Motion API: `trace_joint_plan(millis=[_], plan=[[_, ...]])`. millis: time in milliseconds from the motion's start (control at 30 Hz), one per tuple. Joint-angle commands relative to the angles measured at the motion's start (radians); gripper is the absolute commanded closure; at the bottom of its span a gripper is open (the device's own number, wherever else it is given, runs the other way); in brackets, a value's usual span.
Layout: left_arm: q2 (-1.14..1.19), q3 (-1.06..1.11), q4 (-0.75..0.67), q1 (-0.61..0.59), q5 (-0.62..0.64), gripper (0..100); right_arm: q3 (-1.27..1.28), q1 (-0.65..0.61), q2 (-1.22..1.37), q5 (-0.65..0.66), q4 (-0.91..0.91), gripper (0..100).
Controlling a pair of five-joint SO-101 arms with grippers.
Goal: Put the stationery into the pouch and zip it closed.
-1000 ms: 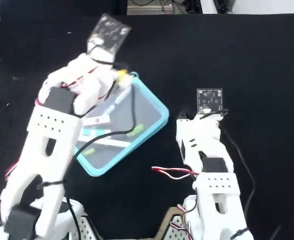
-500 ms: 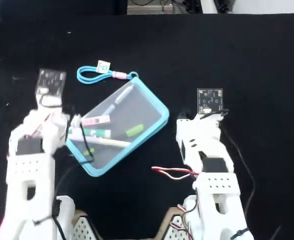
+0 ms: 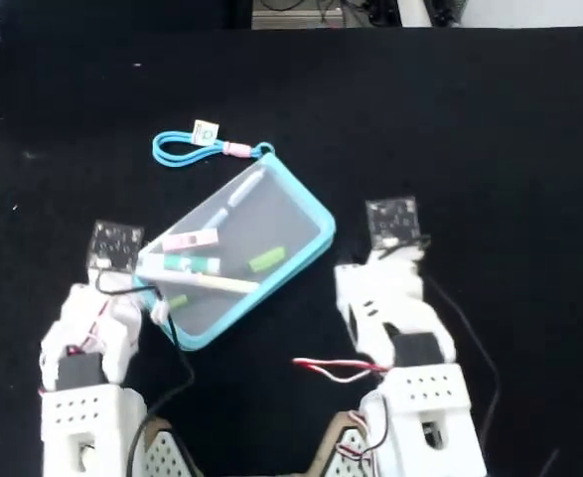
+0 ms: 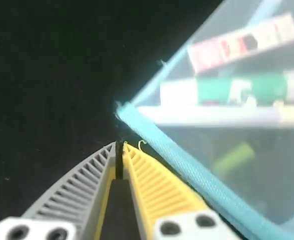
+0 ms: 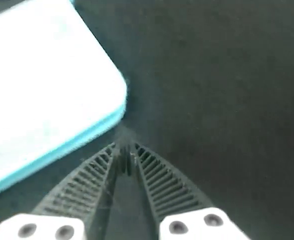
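1. Pouch (image 3: 296, 221): clear face, teal edging, flat on the black table (image 3: 490, 119) between the two arms. The stationery (image 3: 187, 263) looks to be inside it already.
2. Left gripper (image 4: 120, 150): fingers pressed together, holding nothing. Tips are just beside the pouch's near-left corner, so this is the nearer arm.
3. Pouch's long axis is diagonal, running from that near-left end away to the far-right end. The strap loop (image 3: 187, 149) comes off the pouch's far corner and trails leftward.
4. Right gripper (image 5: 125, 155): closed, empty, near the pouch's right corner, apart from it.
5. Judgement: zip state unreadable. Any zipping would run along the long axis, and the strap corner is well apart from both grippers.
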Motion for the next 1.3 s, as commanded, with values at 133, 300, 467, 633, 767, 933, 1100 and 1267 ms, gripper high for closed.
trace_joint_plan(millis=[133, 300, 467, 633, 767, 933, 1100, 1267], plan=[[-0.293, 0.079, 0.183, 0.005, 0.114, 97, 0.028, 0.023, -0.337, -0.009, 0.339, 98.7], [-0.381, 0.085, 0.384, 0.016, 0.115, 97, 0.171, 0.023, -0.572, -0.005, 0.362, 98.7], [-0.370, 0.085, 0.437, 0.010, 0.117, 97, 0.163, 0.023, -0.674, -0.029, 0.476, 98.7], [-0.370, 0.058, 0.502, 0.002, 0.215, 97, 0.163, 0.023, -0.667, -0.080, 0.575, 98.7], [-0.370, 0.065, 0.503, -0.016, 0.385, 97, 0.163, 0.023, -0.671, -0.086, 0.664, 98.7], [-0.368, 0.090, 0.493, -0.016, 0.454, 97, 0.163, 0.028, -0.671, -0.080, 0.667, 98.7], [-0.368, 0.090, 0.491, -0.015, 0.454, 97, 0.163, 0.028, -0.671, -0.080, 0.667, 98.7], [-0.368, 0.090, 0.491, -0.013, 0.454, 97, 0.163, 0.028, -0.671, -0.080, 0.667, 98.7]])
